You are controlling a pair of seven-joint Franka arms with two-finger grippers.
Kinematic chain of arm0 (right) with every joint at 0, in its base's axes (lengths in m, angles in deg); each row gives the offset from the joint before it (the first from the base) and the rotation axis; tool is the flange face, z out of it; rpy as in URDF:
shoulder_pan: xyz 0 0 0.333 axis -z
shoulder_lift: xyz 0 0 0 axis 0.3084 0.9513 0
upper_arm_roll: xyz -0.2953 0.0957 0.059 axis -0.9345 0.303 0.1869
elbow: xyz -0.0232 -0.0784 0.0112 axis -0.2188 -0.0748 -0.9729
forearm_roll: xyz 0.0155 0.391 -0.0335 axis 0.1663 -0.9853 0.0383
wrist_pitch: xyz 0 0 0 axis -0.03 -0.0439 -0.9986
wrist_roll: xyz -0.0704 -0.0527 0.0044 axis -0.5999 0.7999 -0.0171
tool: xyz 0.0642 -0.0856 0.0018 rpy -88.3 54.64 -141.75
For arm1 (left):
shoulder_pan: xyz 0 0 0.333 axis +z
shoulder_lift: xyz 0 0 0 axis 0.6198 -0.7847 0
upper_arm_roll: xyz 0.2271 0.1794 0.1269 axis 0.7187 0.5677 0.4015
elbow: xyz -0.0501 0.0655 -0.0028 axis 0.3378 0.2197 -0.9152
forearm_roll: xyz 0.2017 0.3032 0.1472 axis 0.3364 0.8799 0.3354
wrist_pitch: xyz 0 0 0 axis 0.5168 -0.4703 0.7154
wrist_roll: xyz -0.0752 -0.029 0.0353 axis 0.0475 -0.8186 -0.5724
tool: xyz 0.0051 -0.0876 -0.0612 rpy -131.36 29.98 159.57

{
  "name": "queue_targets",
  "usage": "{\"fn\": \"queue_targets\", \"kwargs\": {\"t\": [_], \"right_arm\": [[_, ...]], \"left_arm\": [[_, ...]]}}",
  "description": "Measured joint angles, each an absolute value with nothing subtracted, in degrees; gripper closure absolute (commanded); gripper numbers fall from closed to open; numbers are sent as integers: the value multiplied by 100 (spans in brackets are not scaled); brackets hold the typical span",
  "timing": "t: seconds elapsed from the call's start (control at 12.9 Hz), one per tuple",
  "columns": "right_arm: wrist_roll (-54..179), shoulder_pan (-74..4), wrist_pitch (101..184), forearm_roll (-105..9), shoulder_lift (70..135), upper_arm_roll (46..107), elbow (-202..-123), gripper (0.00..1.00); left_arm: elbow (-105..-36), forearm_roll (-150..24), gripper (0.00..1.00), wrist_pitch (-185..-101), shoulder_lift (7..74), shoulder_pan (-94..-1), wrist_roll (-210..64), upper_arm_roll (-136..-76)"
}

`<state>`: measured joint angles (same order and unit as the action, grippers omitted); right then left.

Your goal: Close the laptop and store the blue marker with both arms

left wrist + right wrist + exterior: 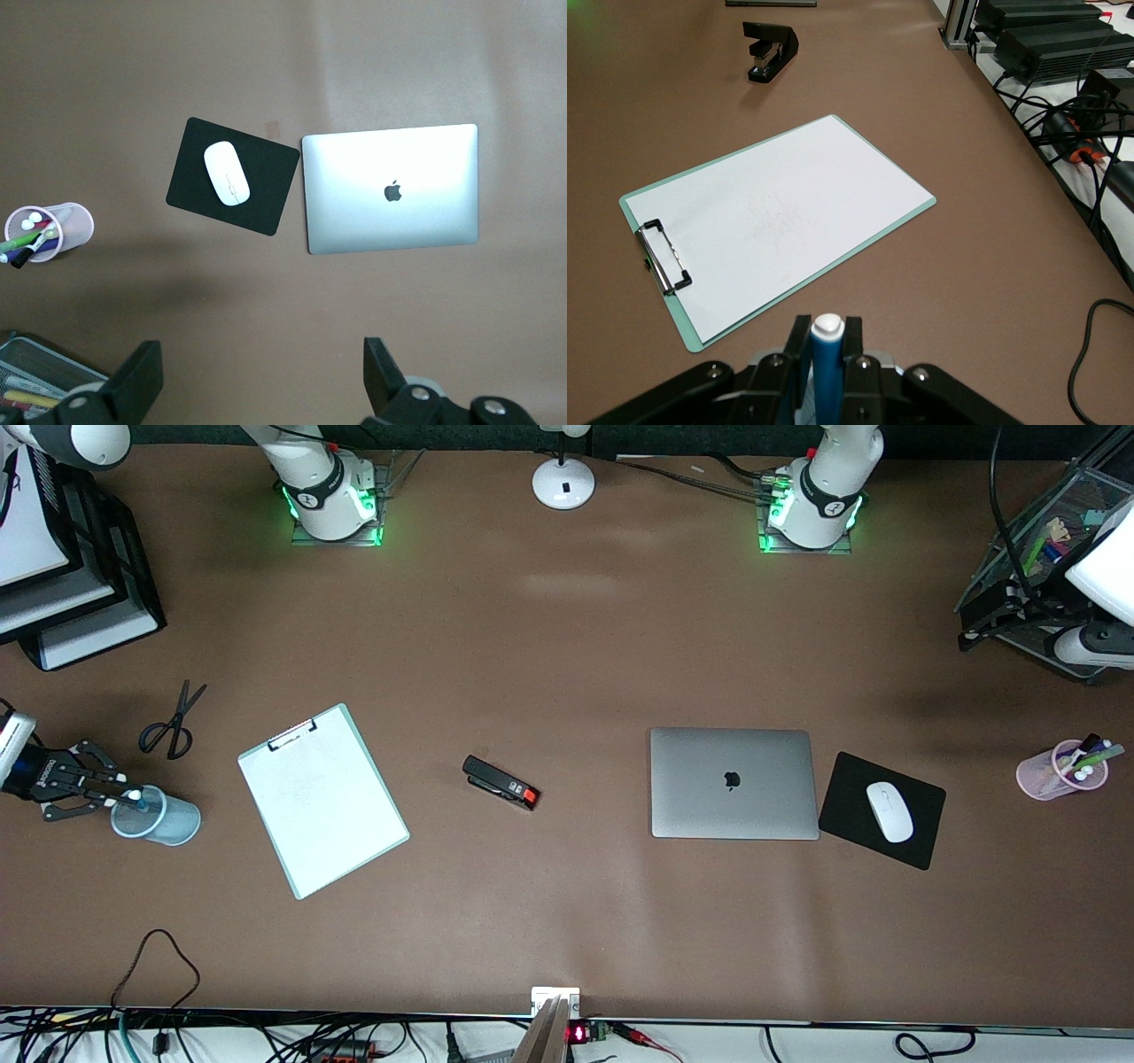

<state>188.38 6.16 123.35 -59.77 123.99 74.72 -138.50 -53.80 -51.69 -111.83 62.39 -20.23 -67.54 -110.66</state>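
Observation:
The silver-grey laptop [731,782] [392,188] lies shut on the table toward the left arm's end, its lid with the apple logo facing up. At the right arm's end my right gripper [122,795] [827,332] is shut on the blue marker [137,798] [827,367]. The marker stands upright, white end up, in the mouth of a pale blue cup [166,820]. My left gripper [263,354] hangs open and empty, high over the table by the mesh tray. The laptop is well clear of its fingers.
A clipboard [323,799] [780,217] and a black stapler [500,782] [769,50] lie between cup and laptop, and scissors lie near the cup. A black mouse pad [921,824] with a white mouse [889,810] sits beside the laptop. A pink pen cup [1059,772], a mesh tray [1045,558] and black paper trays [80,584] stand at the table's ends.

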Motion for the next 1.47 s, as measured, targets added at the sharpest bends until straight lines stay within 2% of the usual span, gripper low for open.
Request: {"fn": "queue_targets", "kwargs": {"t": [0.23,0.39,0.62,0.85,1.24,1.32,1.4,1.47], "right_arm": [[18858,616,12387,-5978,12399,7475,-13843,91],[18861,616,12409,-5978,12402,7477,-13841,91],[18867,616,12412,-5978,12446,7481,-13840,90],[18881,616,12423,-5978,12552,7482,-13838,90],[18889,616,12482,-5979,12650,7499,-13825,89],[18889,616,12483,-5979,12660,7499,-13824,86],[18889,616,12483,-5979,12675,7499,-13824,53],[18889,616,12484,-5979,12686,7499,-13823,1]], "left_arm": [[-5381,-5169,0,-11183,6245,-2114,-6754,-11006],[-5436,-5171,0,-11184,6286,-2682,-6754,-10470],[-5907,-5174,0,-11417,6569,-3505,-6754,-9658],[-6245,-5185,0,-11540,6835,-3578,-6754,-9568],[-6376,-5464,0,-11681,6949,-3585,-6725,-9445],[-6377,-5464,0,-11706,6950,-3585,-6718,-9443],[-6377,-5464,0,-11713,6953,-3587,-6715,-9443],[-6377,-5464,0,-11715,6958,-3589,-6715,-9442]]}}
